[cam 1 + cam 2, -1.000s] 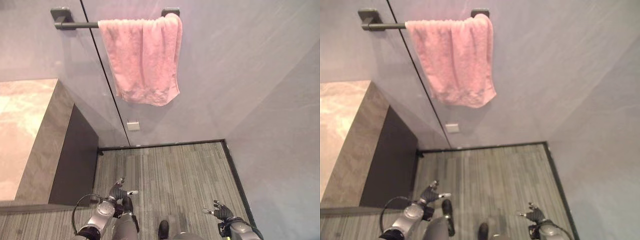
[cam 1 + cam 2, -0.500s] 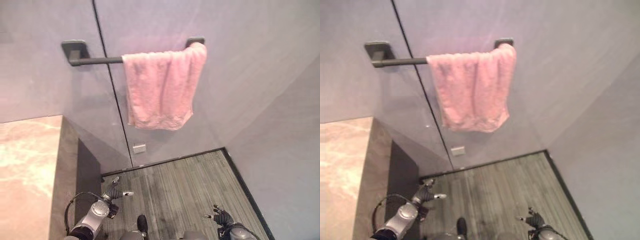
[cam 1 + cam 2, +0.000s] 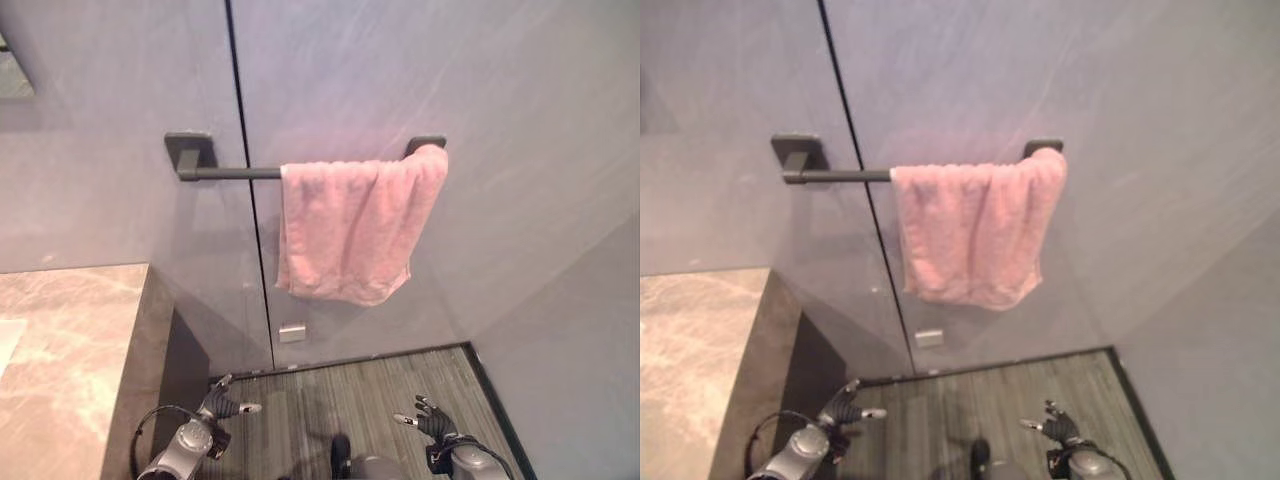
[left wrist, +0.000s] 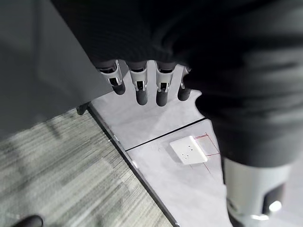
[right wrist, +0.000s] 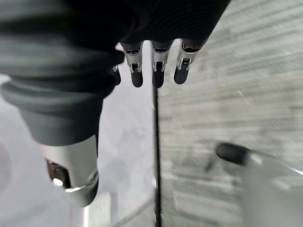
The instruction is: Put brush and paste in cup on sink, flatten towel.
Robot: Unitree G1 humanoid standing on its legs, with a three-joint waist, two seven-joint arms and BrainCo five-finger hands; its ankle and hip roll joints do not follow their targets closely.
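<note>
A pink towel (image 3: 355, 228) hangs bunched over the right end of a dark wall bar (image 3: 225, 172), its folds uneven and its lower edge crumpled. My left hand (image 3: 218, 404) hangs low near the floor, far below the towel, fingers relaxed and holding nothing; its fingers (image 4: 142, 87) show straight in the left wrist view. My right hand (image 3: 432, 423) is also low, at the right, open and empty, with straight fingers (image 5: 157, 71) in the right wrist view.
A marbled brown counter (image 3: 70, 350) with a dark side panel stands at the left. Grey wall panels meet at a dark seam (image 3: 250, 190). A small white wall plate (image 3: 292, 332) sits under the towel. Striped grey floor (image 3: 400, 380) runs to the right corner.
The whole picture has shifted: the camera has tilted up, so towel and bar sit lower and further right in view. Both hands stay low and open.
</note>
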